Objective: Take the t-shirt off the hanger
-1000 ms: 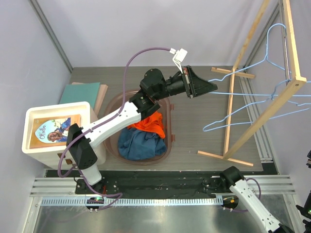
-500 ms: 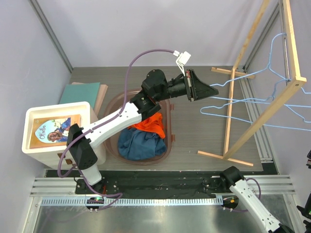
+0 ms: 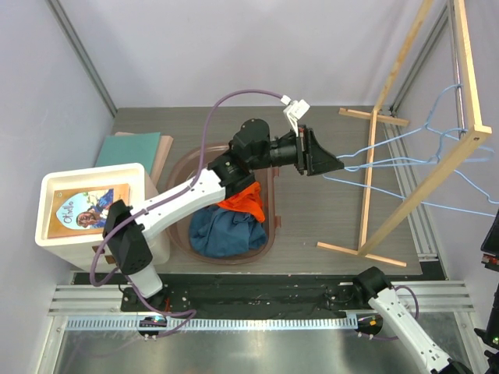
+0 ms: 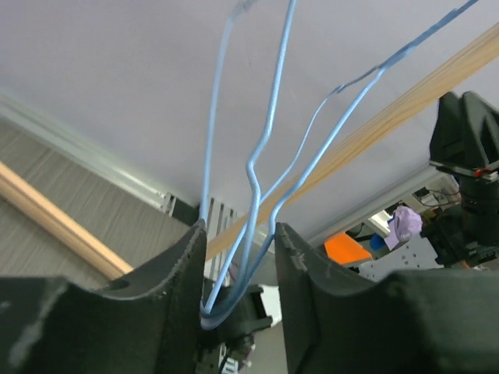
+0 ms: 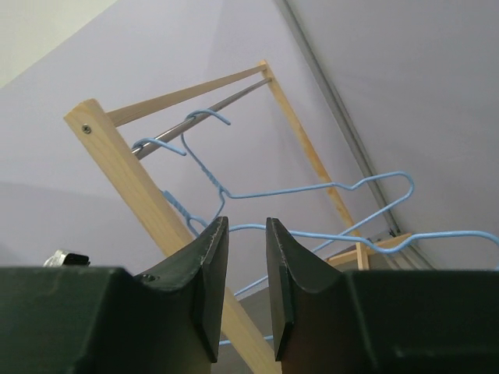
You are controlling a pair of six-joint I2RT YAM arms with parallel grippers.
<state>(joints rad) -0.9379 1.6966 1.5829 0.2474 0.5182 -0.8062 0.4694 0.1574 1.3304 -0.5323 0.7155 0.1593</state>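
Observation:
Light blue wire hangers (image 3: 390, 160) hang bare from the rail of a wooden rack (image 3: 421, 187) on the right. My left gripper (image 3: 337, 165) reaches toward the rack with its jaws apart. In the left wrist view the corner of one hanger (image 4: 261, 167) lies loose between the fingers, resting against the left one, and the gripper (image 4: 238, 230) is open. An orange garment (image 3: 243, 201) and a blue one (image 3: 222, 227) lie in the basket (image 3: 269, 234) under the left arm. My right gripper (image 5: 246, 222) looks up at the hangers (image 5: 312, 189), slightly open and holding nothing.
A white box (image 3: 47, 234) with a picture book on top stands at the near left. A teal folder (image 3: 136, 148) lies behind it. The rack's wooden feet (image 3: 362, 253) stretch across the right side of the table.
My left gripper's jaws have opened off the hanger's wire and the hand has dipped slightly. The hangers have swung and shifted on the rail. The right gripper has moved and turned slightly.

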